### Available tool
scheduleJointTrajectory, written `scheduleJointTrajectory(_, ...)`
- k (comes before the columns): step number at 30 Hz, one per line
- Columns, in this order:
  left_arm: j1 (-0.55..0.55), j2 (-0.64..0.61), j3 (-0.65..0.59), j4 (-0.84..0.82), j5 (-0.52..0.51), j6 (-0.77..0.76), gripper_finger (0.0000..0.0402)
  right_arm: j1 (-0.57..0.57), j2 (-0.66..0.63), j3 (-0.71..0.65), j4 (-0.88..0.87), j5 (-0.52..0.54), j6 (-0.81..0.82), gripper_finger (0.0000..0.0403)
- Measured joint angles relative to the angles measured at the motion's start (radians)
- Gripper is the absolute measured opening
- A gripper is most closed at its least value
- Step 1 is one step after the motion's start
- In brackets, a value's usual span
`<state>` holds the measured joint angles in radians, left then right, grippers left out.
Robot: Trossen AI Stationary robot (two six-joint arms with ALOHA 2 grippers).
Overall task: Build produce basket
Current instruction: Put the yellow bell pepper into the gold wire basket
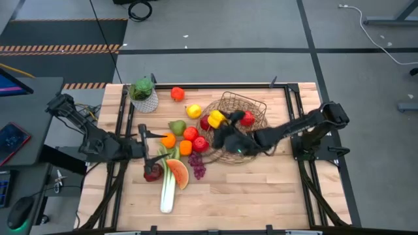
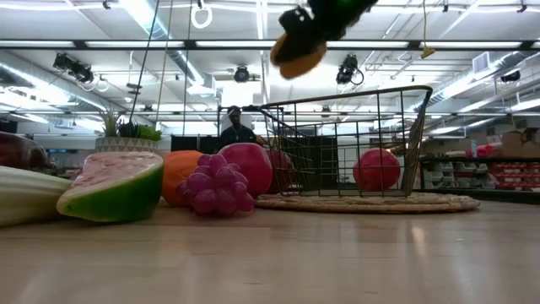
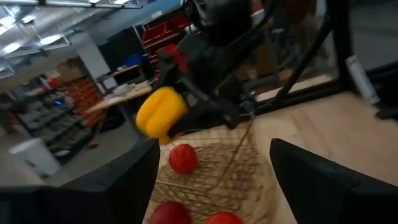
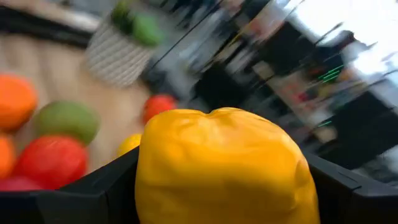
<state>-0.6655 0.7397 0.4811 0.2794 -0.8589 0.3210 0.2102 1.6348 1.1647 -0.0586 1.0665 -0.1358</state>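
right gripper (image 1: 221,122): jaws clamped on yellow pepper (image 1: 216,118), above basket (image 1: 251,104) left rim, frame centre
left gripper (image 1: 151,142): jaws apart, empty, over produce pile (image 1: 186,140), centre-left of worktop (image 1: 261,189)
basket: one red fruit (image 1: 247,118) inside
risk: early release, pepper hits rim, rolls out
risk 2: arm nudges light basket

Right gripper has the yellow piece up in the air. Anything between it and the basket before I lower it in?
Nothing visible blocks it. The right gripper holds the yellow produce above the basket's open top. One red fruit already lies inside, toward the far side, leaving mesh floor free beside it.
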Motion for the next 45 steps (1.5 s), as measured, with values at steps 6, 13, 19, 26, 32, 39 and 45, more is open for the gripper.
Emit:
scheduleJointTrajectory(6,0.000,-0.134,-0.057,-0.003,0.054,-0.037,0.0296,-0.133,0.000,0.102,-0.468,-0.228,0.340,0.0318)
scheduleJointTrajectory(13,-0.001,-0.288,-0.101,-0.012,0.104,-0.040,0.0293,-0.241,0.000,0.124,-0.537,-0.442,0.400,0.0318)
scheduleJointTrajectory(19,0.000,-0.359,-0.113,-0.032,0.105,-0.085,0.0293,-0.382,0.000,0.113,-0.582,-0.588,0.465,0.0318)
scheduleJointTrajectory(26,0.002,-0.361,-0.113,-0.039,0.104,-0.103,0.0293,-0.471,0.046,0.112,-0.648,-0.739,0.489,0.0318)
scheduleJointTrajectory(32,0.003,-0.361,-0.113,-0.031,0.101,-0.123,0.0293,-0.482,0.208,0.215,-0.783,-0.757,0.430,0.0318)
scheduleJointTrajectory(39,0.002,-0.361,-0.113,-0.048,0.101,-0.134,0.0293,-0.491,0.325,0.337,-0.853,-0.751,0.367,0.0321)
scheduleJointTrajectory(45,0.000,-0.361,-0.113,-0.060,0.100,-0.135,0.0293,-0.506,0.364,0.353,-0.870,-0.781,0.319,0.0322)
